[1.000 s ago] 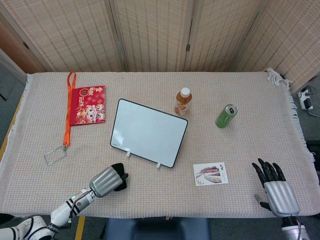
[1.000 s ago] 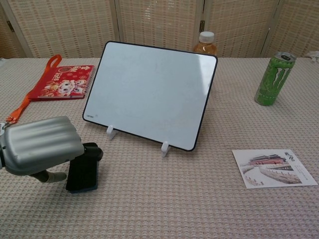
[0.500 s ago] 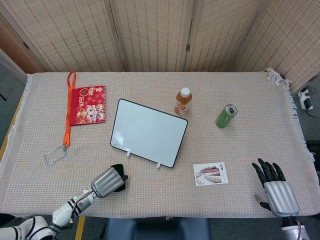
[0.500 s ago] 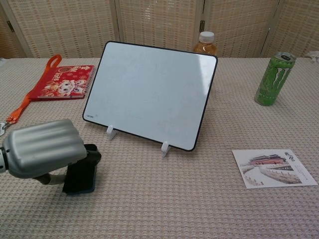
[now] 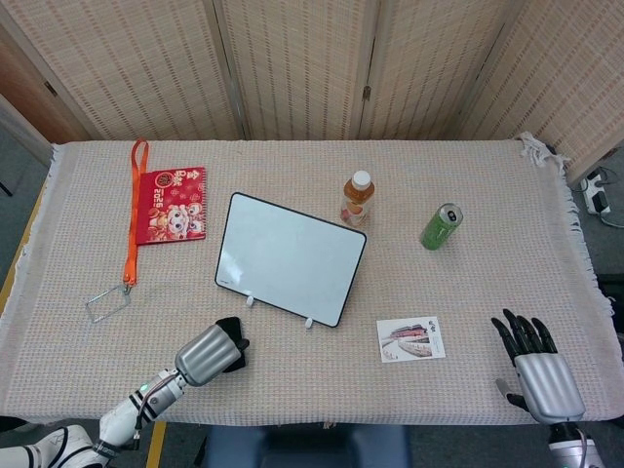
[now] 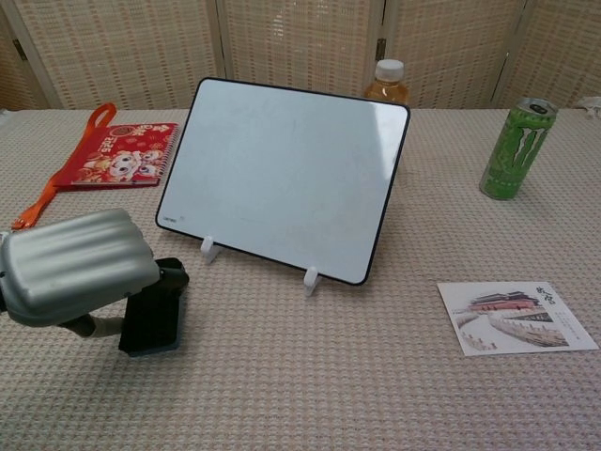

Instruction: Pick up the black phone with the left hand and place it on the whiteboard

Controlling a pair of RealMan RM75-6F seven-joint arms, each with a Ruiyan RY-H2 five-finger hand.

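Black phone (image 6: 150,319): located near the front left edge of the surface (image 5: 468,166), directly beneath and partly covered by the left hand (image 6: 75,268). The hand's silver back sits over the phone's left and upper portion; the fingers are curled down around the phone's far end, and a thumb shows at its near left side. Whether the phone is lifted clear of the surface cannot be determined. In the head view, only a dark sliver of the phone (image 5: 232,343) shows beyond the left hand (image 5: 208,354).

Red notebook (image 5: 171,204): at the far left, with an orange lanyard (image 5: 131,219) running toward the front.

Whiteboard (image 6: 282,178): propped tilted on small white feet, just behind and right of the phone, apart from it.

Tea bottle (image 5: 358,198): behind the whiteboard's right corner.

Postcard (image 6: 516,318): flat, front right of the whiteboard.

Green can (image 6: 515,147): upright, further right.

Right hand (image 5: 538,369): at the front right edge, fingers spread, holding nothing.
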